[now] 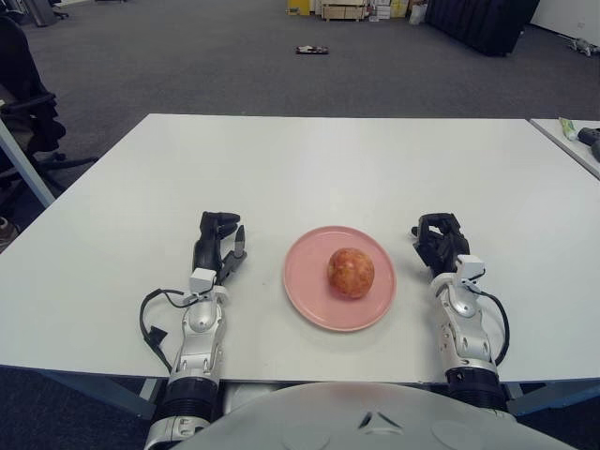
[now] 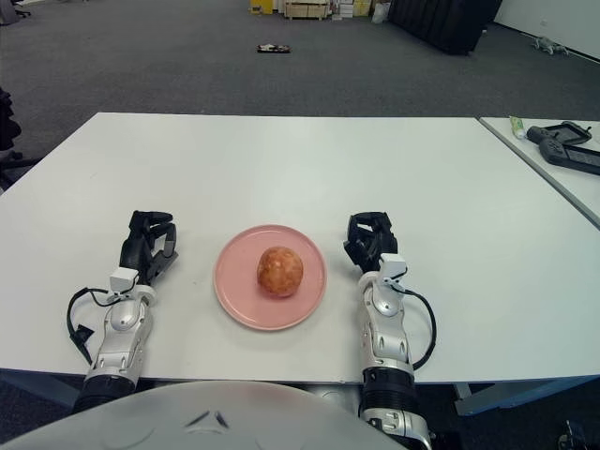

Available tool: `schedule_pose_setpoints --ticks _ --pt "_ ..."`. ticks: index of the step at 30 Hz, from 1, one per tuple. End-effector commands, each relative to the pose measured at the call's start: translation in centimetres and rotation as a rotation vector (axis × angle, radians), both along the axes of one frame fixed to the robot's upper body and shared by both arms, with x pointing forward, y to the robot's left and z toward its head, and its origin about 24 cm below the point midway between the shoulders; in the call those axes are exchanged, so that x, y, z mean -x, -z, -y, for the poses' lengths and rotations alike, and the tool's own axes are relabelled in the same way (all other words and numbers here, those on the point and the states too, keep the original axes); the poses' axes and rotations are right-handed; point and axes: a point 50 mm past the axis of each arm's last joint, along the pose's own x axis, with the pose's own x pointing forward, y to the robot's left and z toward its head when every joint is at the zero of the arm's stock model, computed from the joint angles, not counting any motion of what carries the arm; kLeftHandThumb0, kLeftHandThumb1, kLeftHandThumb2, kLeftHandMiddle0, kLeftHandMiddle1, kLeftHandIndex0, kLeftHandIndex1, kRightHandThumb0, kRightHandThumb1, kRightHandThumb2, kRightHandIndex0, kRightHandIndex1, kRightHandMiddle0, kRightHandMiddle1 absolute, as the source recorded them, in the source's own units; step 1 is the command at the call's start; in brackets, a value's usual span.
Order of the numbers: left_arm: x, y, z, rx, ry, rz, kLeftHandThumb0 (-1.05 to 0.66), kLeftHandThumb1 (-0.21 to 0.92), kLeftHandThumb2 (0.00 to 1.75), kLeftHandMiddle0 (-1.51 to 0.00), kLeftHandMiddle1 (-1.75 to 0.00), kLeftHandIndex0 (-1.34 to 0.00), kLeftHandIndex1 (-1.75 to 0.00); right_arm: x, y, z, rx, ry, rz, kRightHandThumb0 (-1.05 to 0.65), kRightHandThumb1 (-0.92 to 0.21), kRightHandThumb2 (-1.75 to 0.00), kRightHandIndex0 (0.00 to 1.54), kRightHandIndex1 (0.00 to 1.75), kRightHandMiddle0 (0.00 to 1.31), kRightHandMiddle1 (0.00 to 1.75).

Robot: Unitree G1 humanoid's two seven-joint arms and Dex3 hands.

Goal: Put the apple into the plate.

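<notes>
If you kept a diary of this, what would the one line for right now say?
apple: on pink plate, untouched | left hand: left of plate, holds nothing | right hand: right of plate, fingers curled, holds nothing | task: looks done

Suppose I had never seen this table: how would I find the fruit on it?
Start at the big white table and look to its near edge, between the robot's two hands. There lies a round pink plate, and on its middle sits the reddish-yellow apple, the only rounded, speckled thing there.

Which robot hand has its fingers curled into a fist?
The right robot hand, right of the plate; the left robot hand has looser, straighter fingers.
</notes>
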Motion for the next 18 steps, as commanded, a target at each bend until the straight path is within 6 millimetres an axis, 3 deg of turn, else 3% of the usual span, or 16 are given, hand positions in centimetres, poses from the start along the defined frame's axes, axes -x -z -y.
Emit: schedule_pose_setpoints --ticks 1,12,18 --pt "1.0 1.8 0.29 0.016 -0.01 -0.111 -0.36 0.83 0.66 -0.52 -1.4 -0.25 -1.75 0.68 1.41 0.05 -0.01 0.008 -0.088 -0.36 -0.81 -0.68 0.44 1.29 0.25 1.75" --pt "0.87 2.16 0.36 0.056 0.043 -0.198 -0.36 0.8 0.7 -0.47 -1.37 -0.26 -1.75 0.66 1.4 0.01 -0.017 0.0 -0.084 -0.36 -0.81 -0.68 0.44 1.29 0.25 1.75" --pt "0.85 2.18 0.32 0.071 0.062 -0.234 -0.35 0.85 0.63 -0.42 -1.38 -0.23 -1.75 0.66 1.45 0.0 -0.024 0.003 -0.083 -0.36 -0.81 -0.68 0.44 1.3 0.25 1.75"
